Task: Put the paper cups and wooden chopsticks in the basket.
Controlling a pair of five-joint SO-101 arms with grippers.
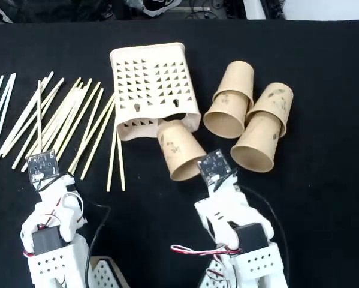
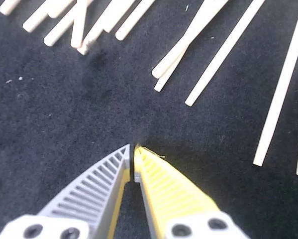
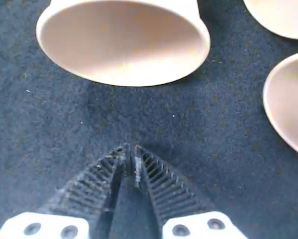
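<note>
Table: black cloth [image 1: 323,60] under everything, with both arms at the near edge.
Basket: 1 cream plastic basket [image 1: 152,84] with triangular holes lies on its side mid-table, between the chopsticks and the cups.
Wooden chopsticks: a loose scatter of pale chopsticks [image 1: 65,120] lies flat on the cloth on the left arm's side of the basket. Some cross each other, and 2 lie close to the basket's wall. None are inside the basket.
Single cup: 1 tan paper cup [image 1: 180,150] lies on its side. Its narrow end is against the basket's near edge and its mouth faces the arms.
Nested cups: 2 pairs of cups, each pair with 1 cup slid into another, lie on their sides on the far side of the basket from the chopsticks. One pair [image 1: 230,99] sits nearer the basket and the other pair [image 1: 263,129] just beside it, seemingly touching.
Left arm: the white left arm [image 1: 50,222] sits near the chopstick ends.
Left gripper: the left gripper [image 2: 134,149] has 1 grey and 1 yellow finger pressed together at the tips, holding nothing, above bare cloth, with chopstick ends near but apart from it.
Right arm: the right arm [image 1: 236,222] sits below the cups.
Right gripper: the right gripper [image 3: 131,149] has 2 black ribbed fingers closed tip to tip, holding nothing. A cup's open mouth [image 3: 124,42] lies just ahead, not touching.
</note>
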